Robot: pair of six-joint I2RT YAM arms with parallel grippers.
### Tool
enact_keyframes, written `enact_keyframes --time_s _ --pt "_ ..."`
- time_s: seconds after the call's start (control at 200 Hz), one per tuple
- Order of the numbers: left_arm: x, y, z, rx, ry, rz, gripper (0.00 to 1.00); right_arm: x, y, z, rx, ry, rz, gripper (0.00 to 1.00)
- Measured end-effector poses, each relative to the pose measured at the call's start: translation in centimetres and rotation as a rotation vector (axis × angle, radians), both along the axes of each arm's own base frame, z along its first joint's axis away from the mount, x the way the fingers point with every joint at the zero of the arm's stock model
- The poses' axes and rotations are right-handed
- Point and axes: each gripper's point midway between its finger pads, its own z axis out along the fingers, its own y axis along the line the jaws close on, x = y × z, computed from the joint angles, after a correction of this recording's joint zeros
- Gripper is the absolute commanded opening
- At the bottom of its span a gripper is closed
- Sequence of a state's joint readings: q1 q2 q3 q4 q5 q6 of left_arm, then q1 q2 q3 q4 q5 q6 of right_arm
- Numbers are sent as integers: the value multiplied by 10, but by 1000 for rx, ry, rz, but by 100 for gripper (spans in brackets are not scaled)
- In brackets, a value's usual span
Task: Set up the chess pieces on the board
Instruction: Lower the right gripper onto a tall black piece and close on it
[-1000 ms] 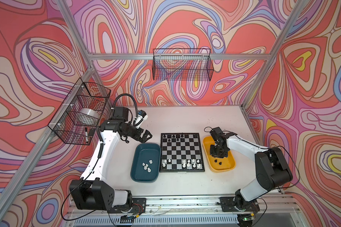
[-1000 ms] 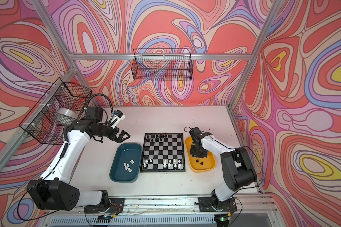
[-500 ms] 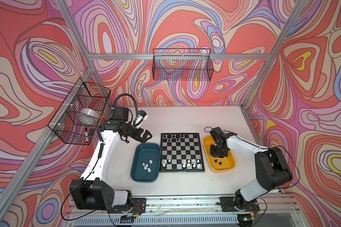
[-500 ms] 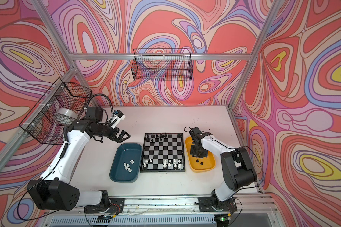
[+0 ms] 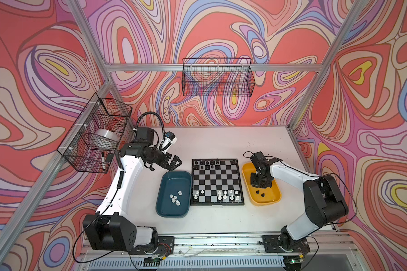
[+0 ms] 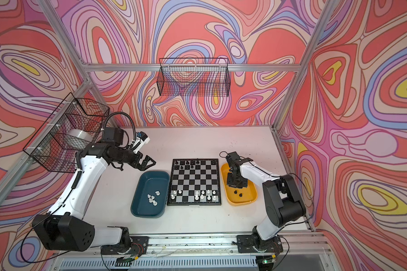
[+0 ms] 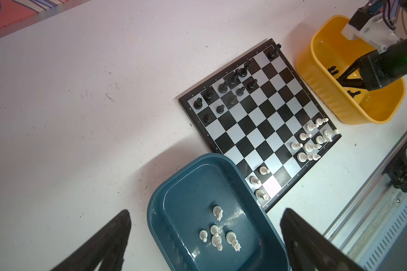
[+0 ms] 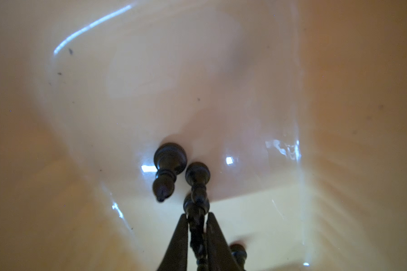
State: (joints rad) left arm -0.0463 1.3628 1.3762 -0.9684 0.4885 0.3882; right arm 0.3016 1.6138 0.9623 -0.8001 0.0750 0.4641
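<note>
The board [image 5: 215, 181] [image 6: 194, 180] lies mid-table, with black chess pieces [image 5: 207, 162] along its far rows and white chess pieces [image 5: 224, 194] along its near rows. Several more white pieces [image 5: 175, 199] [image 7: 217, 234] lie in the teal tray [image 5: 161, 199]. My left gripper [image 5: 176, 164] [image 7: 205, 212] hangs open above that tray's far end, holding nothing. My right gripper [image 5: 260, 185] [image 8: 196, 217] is down inside the yellow tray [image 5: 277, 194], its fingers shut on a black piece [image 8: 196, 231]. Two loose black pieces [image 8: 167, 169] [image 8: 239, 253] lie beside it.
A wire basket [image 5: 96, 131] with a tape roll hangs on the left wall, and another wire basket [image 5: 217, 78] hangs on the back wall. The teal tray touches the board's left side and the yellow tray sits just off its right. An aluminium rail [image 5: 209, 241] runs along the table's front.
The right gripper's jaws have narrowed slightly onto the black piece in the yellow tray. Neither arm has visibly moved.
</note>
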Motion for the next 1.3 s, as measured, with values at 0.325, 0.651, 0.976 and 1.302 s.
enact_keyframes --time_s 0.325,0.651,0.976,1.302 --pt "0 1 -1 9 -1 4 100 1 -2 0 -9 -3 -1 18" --pt "0 2 -1 11 -1 6 100 0 -3 1 -14 -3 -2 18" --pt "0 2 -2 16 1 7 100 0 -2 1 -11 -2 -1 19" --pt "-1 1 -3 16 4 3 100 1 -1 3 -7 -11 0 19"
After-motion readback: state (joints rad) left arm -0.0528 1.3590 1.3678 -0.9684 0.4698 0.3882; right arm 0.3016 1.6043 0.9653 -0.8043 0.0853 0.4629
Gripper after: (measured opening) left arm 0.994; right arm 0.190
